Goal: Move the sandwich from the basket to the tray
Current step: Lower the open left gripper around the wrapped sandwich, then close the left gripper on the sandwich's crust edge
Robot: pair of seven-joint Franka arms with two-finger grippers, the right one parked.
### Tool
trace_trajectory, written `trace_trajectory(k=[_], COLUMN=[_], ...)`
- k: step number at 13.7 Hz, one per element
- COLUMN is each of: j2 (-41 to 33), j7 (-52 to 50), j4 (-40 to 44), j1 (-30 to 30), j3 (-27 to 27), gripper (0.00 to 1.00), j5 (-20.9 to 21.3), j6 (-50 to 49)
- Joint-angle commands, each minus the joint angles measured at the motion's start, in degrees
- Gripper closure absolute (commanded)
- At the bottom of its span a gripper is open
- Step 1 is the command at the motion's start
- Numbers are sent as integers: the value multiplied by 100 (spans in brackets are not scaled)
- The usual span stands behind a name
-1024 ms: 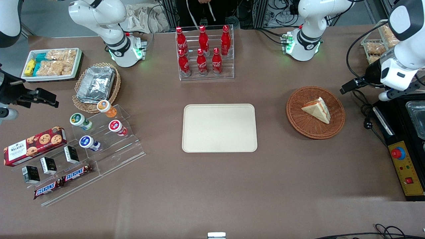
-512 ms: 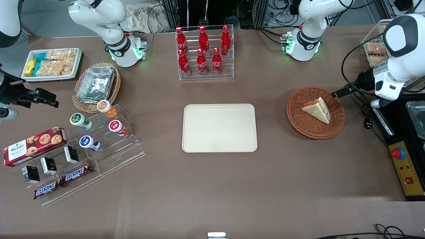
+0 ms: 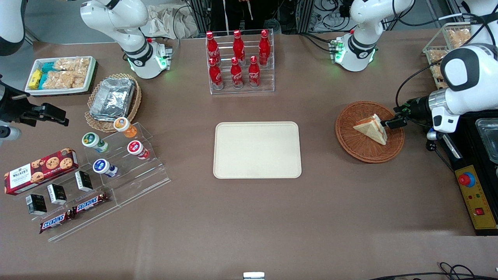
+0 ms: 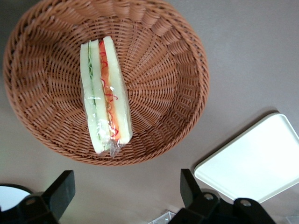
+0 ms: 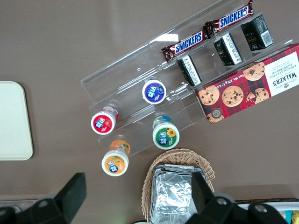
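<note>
The sandwich (image 3: 371,128), a wrapped white-bread wedge with red and pale filling, lies in the round reddish-brown basket (image 3: 360,149). My left gripper (image 3: 393,123) hovers over the basket's rim at the edge toward the working arm's end, just beside the sandwich's broad end. The left wrist view shows the sandwich (image 4: 105,95) in the basket (image 4: 163,70), with the gripper (image 4: 126,179) open wide and only bare table between its black fingers (image 4: 187,179). The cream tray (image 3: 256,149) lies flat mid-table with nothing on it, toward the parked arm's end from the basket; its corner (image 4: 252,163) shows in the wrist view.
A clear rack of red cola bottles (image 3: 239,62) stands farther from the camera than the tray. A yellow control box (image 3: 476,194) and a black appliance (image 3: 482,132) sit at the working arm's end. An acrylic stand with cups and snacks (image 3: 113,171) is at the parked arm's end.
The left arm has swung down and in toward the basket, bringing the gripper from outside the basket to over its rim beside the sandwich. The sandwich has not moved.
</note>
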Motion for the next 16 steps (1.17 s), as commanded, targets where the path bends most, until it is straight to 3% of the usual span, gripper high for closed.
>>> trace_trajectory(k=[1, 3, 16], j2=[279, 516, 1545], j7=[-694, -1101, -1032], j4=[-52, -51, -69], j1=[61, 43, -194], j3=[-79, -87, -70], gripper=[0, 0, 0], j5=[-136, -136, -40], j6=[137, 259, 998])
